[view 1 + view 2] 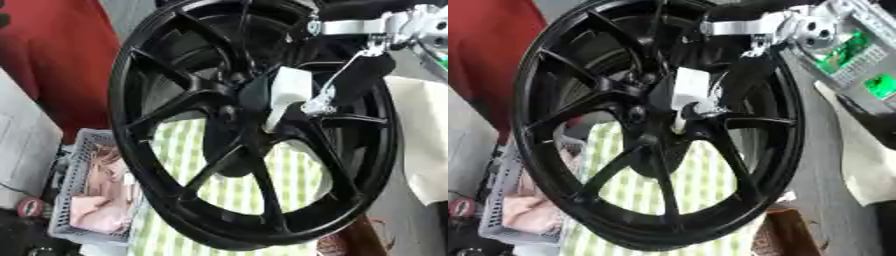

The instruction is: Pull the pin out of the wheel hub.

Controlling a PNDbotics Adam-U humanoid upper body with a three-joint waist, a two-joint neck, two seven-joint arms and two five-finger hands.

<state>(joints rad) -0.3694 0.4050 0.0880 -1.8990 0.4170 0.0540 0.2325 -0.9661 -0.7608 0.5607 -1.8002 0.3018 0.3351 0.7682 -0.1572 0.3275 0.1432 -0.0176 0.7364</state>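
A large black spoked wheel (175, 115) faces up and fills most of both views. At its hub (241, 107) sits a white blocky piece (289, 90) with a narrower white end pointing down toward the hub centre; it looks like the pin. My right arm comes in from the upper right, silver at the wrist (750, 25). My right hand (359, 75) is dark and lies against the wheel right beside the white piece, with a thin silver rod (337, 80) running down to it. Black on black hides how the hand meets the piece. My left hand does not show.
A green-and-white checked cloth (236, 192) lies under the wheel. A grey mesh basket (74, 200) with pink cloth stands at the lower left. A red surface (52, 55) is at the upper left, a pale cloth (424, 140) at the right, a brown object (785, 235) at the lower right.
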